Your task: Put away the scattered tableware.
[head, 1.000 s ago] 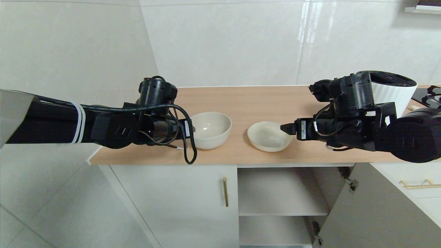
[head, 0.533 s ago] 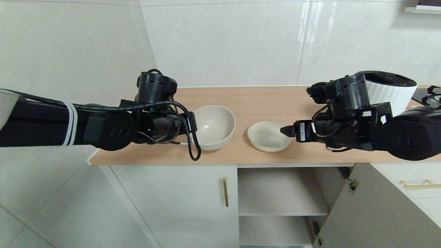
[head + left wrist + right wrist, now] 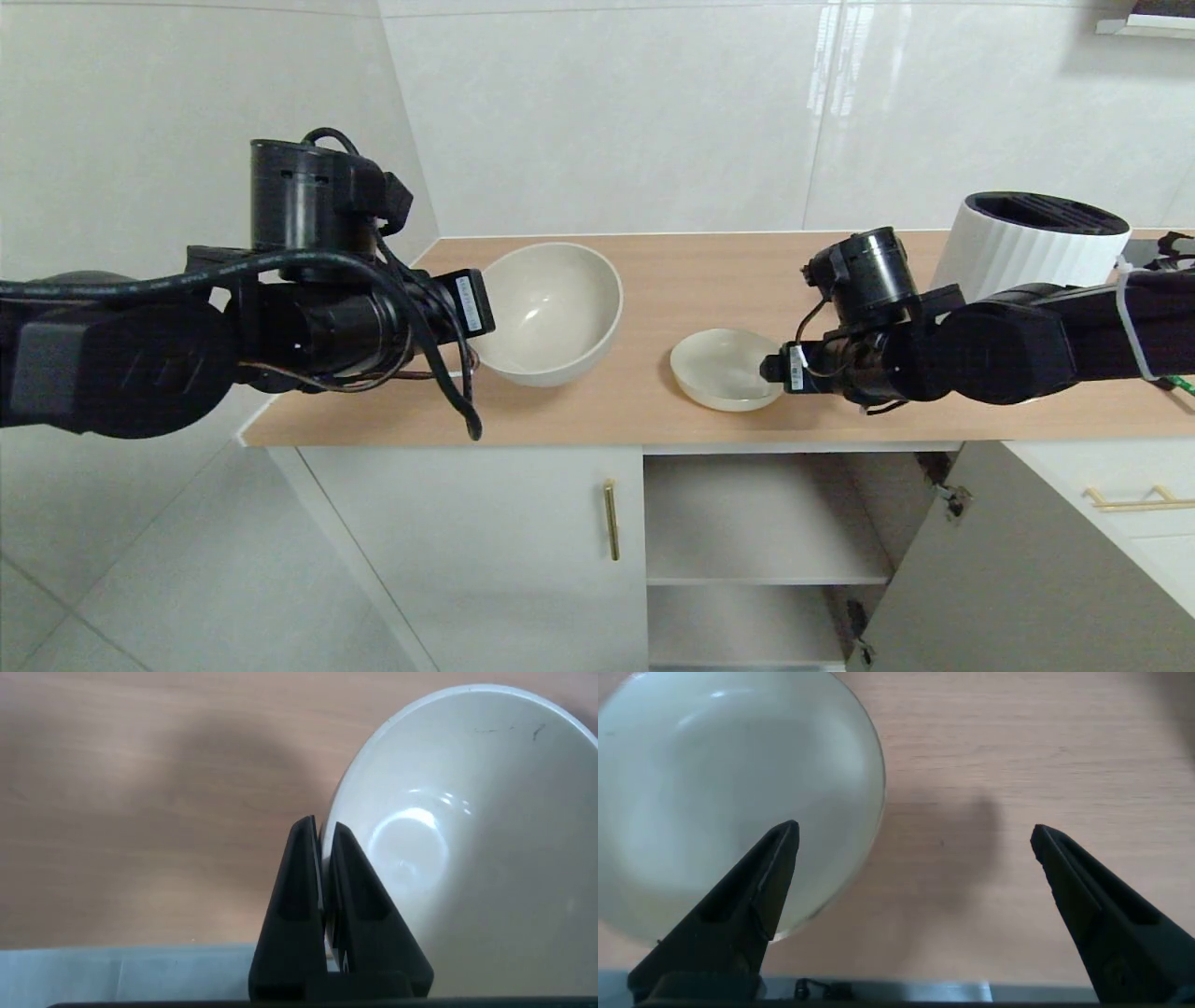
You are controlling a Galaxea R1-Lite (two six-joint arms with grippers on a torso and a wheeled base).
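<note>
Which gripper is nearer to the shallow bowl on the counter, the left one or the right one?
Right. The right gripper is open at the rim of the shallow bowl; the left gripper is farther off, shut on the rim of the deep bowl.

The head camera looked forward and down from above onto a wooden counter [image 3: 653,271] crossing mid-frame, with a tiled wall [image 3: 607,112] above and an open cabinet [image 3: 747,523] at lower centre. The left wrist camera sat very close, looking along the left gripper [image 3: 320,826] at the deep bowl [image 3: 486,840], which was left of centre in the head view. The right wrist camera looked down, close, past the right gripper [image 3: 913,831] at the shallow bowl [image 3: 719,793], right of centre in the head view.
</note>
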